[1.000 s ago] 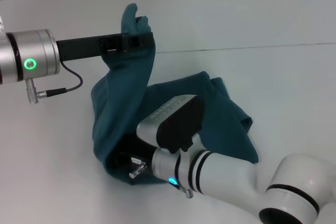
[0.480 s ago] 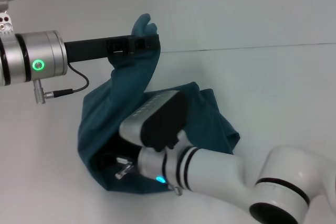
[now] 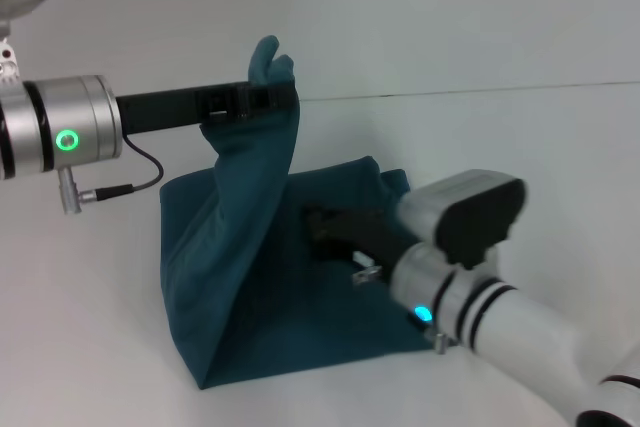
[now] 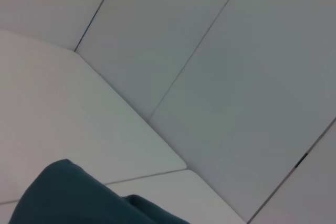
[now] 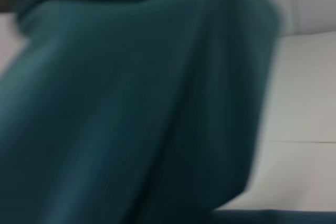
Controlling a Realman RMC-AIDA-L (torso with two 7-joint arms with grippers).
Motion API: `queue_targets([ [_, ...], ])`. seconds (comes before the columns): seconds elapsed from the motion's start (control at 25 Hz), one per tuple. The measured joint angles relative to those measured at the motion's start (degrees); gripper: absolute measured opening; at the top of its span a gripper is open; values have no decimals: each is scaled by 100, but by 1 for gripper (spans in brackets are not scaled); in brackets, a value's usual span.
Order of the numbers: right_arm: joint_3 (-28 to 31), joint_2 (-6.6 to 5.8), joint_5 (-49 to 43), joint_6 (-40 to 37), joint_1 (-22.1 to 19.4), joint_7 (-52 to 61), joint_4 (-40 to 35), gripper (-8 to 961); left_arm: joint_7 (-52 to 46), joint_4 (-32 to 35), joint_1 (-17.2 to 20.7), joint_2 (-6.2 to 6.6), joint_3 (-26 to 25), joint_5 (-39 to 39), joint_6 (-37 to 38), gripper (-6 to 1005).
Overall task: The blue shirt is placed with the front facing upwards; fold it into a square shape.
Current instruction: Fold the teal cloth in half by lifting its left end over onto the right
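The blue shirt [image 3: 260,287] is a dark teal heap on the white table [image 3: 90,327], with no lettering showing. My left gripper [image 3: 272,97] is shut on a bunch of its cloth and holds it high above the table. A tuft pokes up above the gripper and a long fold hangs down to the heap. My right gripper [image 3: 318,221] reaches in from the right, low, against the middle of the shirt behind the hanging fold. The left wrist view shows a bit of the cloth [image 4: 79,198]. In the right wrist view the cloth [image 5: 131,103] is very close.
The table has a thin dark seam [image 3: 480,92] running across behind the shirt. The right arm's white forearm [image 3: 500,317] lies over the front right of the table. The left arm's silver wrist [image 3: 60,132] is at the left edge.
My right gripper has left the shirt's front left corner and moved right and back to the middle of the heap. That corner now lies flat on the table. My left gripper has barely moved.
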Motion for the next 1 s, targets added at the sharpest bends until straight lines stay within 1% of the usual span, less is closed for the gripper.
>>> queue_targets([
  [0.08, 32, -6, -1, -192, -103, 143, -197, 34, 50, -99, 8, -3, -2, -35, -4, 30],
  [0.2, 42, -1, 20, -732, -235, 448, -643, 35, 225, -338, 19, -4, -7, -209, -7, 29],
  [0.36, 92, 0, 45, -1343, -273, 911, -1240, 35, 560, -745, 24, -10, -4, -447, -79, 29],
  [0.48, 220, 3, 56, -1600, -261, 1203, -1669, 36, 793, -1038, -10, -22, 12, -588, -198, 30],
  [0.68, 424, 9, 65, -1722, -218, 1310, -2013, 37, 1217, -1577, -168, -38, 216, -790, -536, 29],
  [0.76, 485, 9, 66, -1728, -213, 1311, -2079, 37, 1444, -1935, -263, -52, 425, -935, -810, 29],
  [0.8, 509, 10, 66, -1728, -214, 1312, -2102, 38, 1444, -1935, -263, -52, 425, -935, -810, 29],
  [1.0, 567, 10, 67, -1725, -225, 1314, -2182, 39, 1563, -2379, -397, -61, 711, -1043, -1187, 30],
])
